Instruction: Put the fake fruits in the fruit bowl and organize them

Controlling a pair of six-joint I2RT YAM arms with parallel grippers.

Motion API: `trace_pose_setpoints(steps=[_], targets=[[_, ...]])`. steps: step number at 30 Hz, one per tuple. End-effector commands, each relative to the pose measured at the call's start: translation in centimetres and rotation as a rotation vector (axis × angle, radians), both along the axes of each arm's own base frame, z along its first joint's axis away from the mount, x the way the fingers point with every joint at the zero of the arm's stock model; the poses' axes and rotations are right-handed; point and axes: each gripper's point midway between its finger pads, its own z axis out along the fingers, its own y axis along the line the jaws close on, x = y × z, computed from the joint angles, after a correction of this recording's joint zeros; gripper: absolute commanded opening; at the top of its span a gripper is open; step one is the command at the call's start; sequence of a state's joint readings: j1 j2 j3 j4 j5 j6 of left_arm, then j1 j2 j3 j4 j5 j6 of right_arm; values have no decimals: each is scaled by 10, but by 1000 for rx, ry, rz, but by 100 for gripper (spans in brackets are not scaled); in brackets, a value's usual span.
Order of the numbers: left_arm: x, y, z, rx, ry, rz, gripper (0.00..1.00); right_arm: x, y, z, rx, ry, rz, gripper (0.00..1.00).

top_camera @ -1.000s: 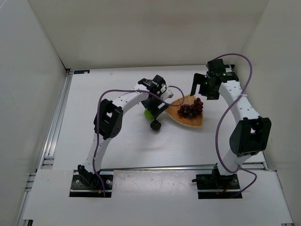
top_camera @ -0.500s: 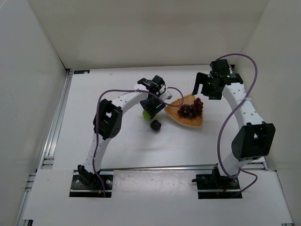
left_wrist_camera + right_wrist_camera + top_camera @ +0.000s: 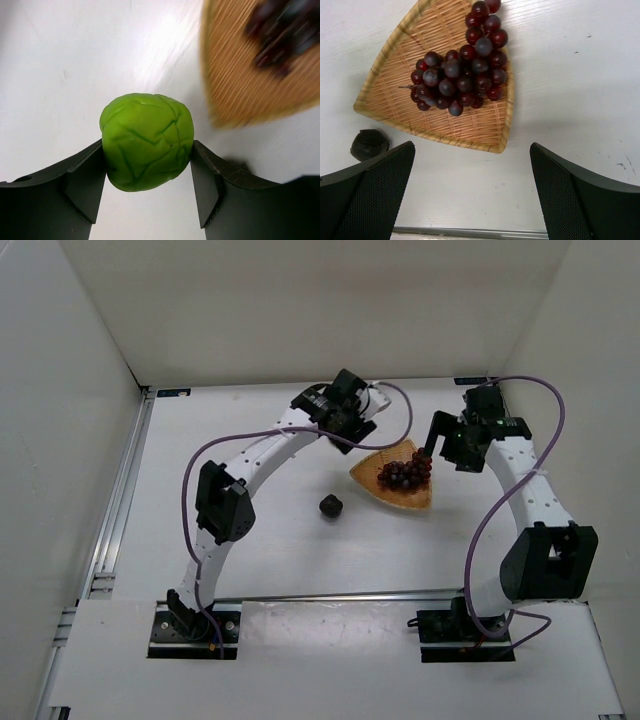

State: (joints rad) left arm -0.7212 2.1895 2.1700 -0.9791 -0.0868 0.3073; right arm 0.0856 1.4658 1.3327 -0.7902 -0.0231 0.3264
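**Fruit and basket status: green fruit gripped, one fruit on the table**

**Surroundings and obstructions.** The basket (image 3: 390, 65) sits on the white table (image 3: 270, 540), right of centre in the top view. The grape bunch (image 3: 462, 75) lies inside it, covering the middle and reaching the rim at the top of the right wrist frame. The left portion of the wicker is bare. The dark fruit (image 3: 330, 506) rests on the table, lower left of the basket and apart from it, with nothing between the two. White walls enclose the table on three sides. A metal rail (image 3: 115, 510) runs along the left edge.

**Grippers.** The left gripper (image 3: 147, 150) is clamped on the green fruit (image 3: 146, 141), one finger pressing each side. The fruit is held over the table, just left of the basket edge, which appears blurred in the upper right of the left wrist frame. In the top view the arm hides this fruit. The right gripper (image 3: 471, 150) stands fully spread and holds nothing. It hangs over the right side of the basket.

**Count.**
- Fruits: three (one green, one dark, one grape bunch)
- Baskets: one
- Arms: two, each with one purple cable
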Motion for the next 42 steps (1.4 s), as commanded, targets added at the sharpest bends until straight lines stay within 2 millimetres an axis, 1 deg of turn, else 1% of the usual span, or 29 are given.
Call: trace_pose_setpoints(steps=[1,3,4,5,7,11,15,16,17,18,19,20,22,26,27,29,30,31,32,33,34,35,36,37,38,39,40,41,42], targets=[[-9,-79,48,-190,-117,-132,40,-3,-7,15,22,-59,-30,99],[-11,-92,42,-198,-114,-179,43,-3,-12,19,18,-71,-53,99],[-16,-101,27,-197,-94,-201,44,-3,-18,23,10,-85,-72,99],[-18,-103,26,-209,-83,-199,44,-3,-18,23,18,-84,-83,99],[-17,-108,8,-206,-51,-197,45,-4,-26,32,24,-112,-115,99],[-17,-112,-5,-203,-32,-205,47,-5,-28,43,18,-145,-121,99],[-15,-113,-7,-199,-36,-212,60,-12,-35,49,-12,-162,-146,99],[-15,-109,-13,-181,-33,-201,70,-13,-35,52,-11,-174,-146,99],[-16,-108,-12,-179,-32,-201,76,-13,-35,52,-17,-175,-139,99],[-17,-103,-22,-150,-24,-198,81,-16,-35,52,-17,-175,-139,99],[-17,-99,-19,-141,-30,-189,87,-16,-30,52,4,-174,-122,99],[-19,-97,-20,-137,-26,-189,99,-16,-31,52,-2,-175,-113,99],[-22,-89,-17,-125,-30,-168,99,-20,-21,51,1,-176,-73,99],[-20,-79,18,-143,-97,-131,99,-26,-5,53,-40,-194,19,99],[-20,-75,40,-164,-132,-123,99,-29,8,52,-53,-199,86,99],[-20,-67,61,-173,-173,-103,99,-36,30,49,-48,-210,190,99],[-22,-62,69,-175,-186,-95,99,-42,52,45,-59,-217,290,99],[-23,-53,92,-203,-216,-86,99,-45,66,47,-50,-246,347,99],[-21,-41,94,-199,-216,-54,99,-58,89,41,-39,-247,440,99],[-20,-31,100,-209,-220,-34,99,-64,102,37,-36,-252,503,99],[-22,-19,118,-235,-241,-13,99,-70,116,34,-12,-256,553,99],[-16,-2,115,-229,-232,26,99,-77,137,35,4,-287,628,99],[-18,8,117,-229,-224,34,99,-79,146,29,6,-277,655,99],[-19,20,128,-247,-236,58,99,-81,155,25,8,-273,680,99],[-14,37,127,-235,-231,92,99,-87,169,19,16,-255,717,99],[-14,48,120,-228,-213,120,99,-84,180,7,2,-222,736,99],[-14,59,118,-226,-199,151,99,-81,192,10,5,-227,757,99],[-11,80,120,-225,-197,199,99,-83,207,-7,-29,-186,811,99],[-11,90,111,-218,-173,220,99,-80,216,-12,-50,-181,836,99]])
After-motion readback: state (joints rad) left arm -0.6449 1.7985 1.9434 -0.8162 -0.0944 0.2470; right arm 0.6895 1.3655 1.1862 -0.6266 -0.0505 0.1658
